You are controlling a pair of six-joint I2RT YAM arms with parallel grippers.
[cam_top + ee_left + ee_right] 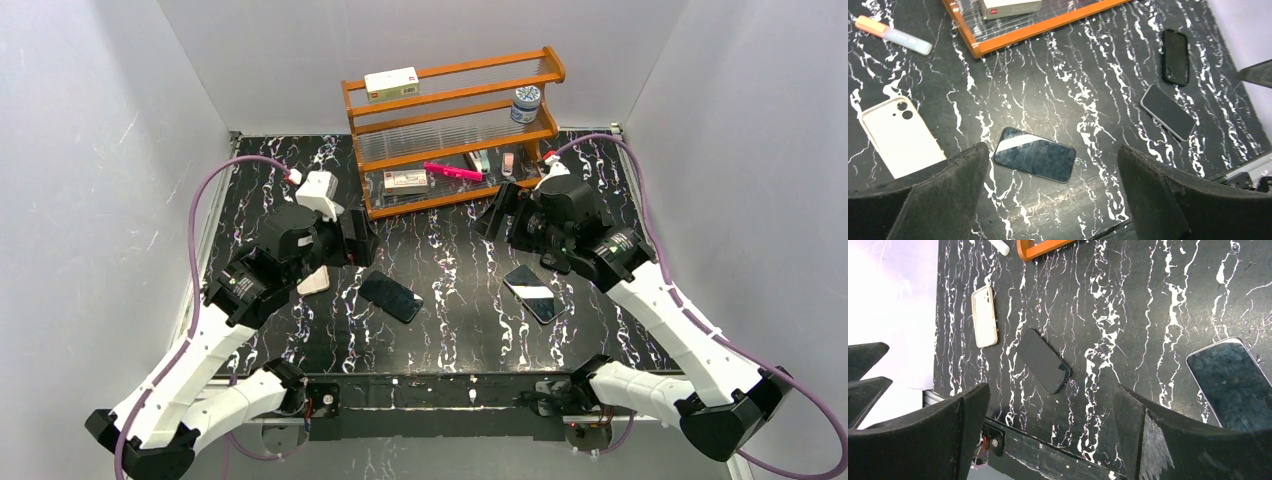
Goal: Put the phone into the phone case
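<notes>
The phone [391, 296], glossy and dark with a thin rim, lies flat at the table's middle. It also shows in the left wrist view [1034, 160] and the right wrist view [1043, 361]. The matte black phone case [1175, 56] lies flat further right, seen whole in the left wrist view; the right arm partly hides it from above. My left gripper [350, 240] is open and empty, hovering above the phone's left [1051, 150]. My right gripper [505, 215] is open and empty, raised at centre right [1050, 389].
A second dark slab with a pale rim [533, 293] lies right of the phone [1168, 112] [1235, 380]. A white case [315, 281] lies on its left [900, 135]. An orange shelf rack [455, 130] stands behind. A marker [893, 34] lies near it.
</notes>
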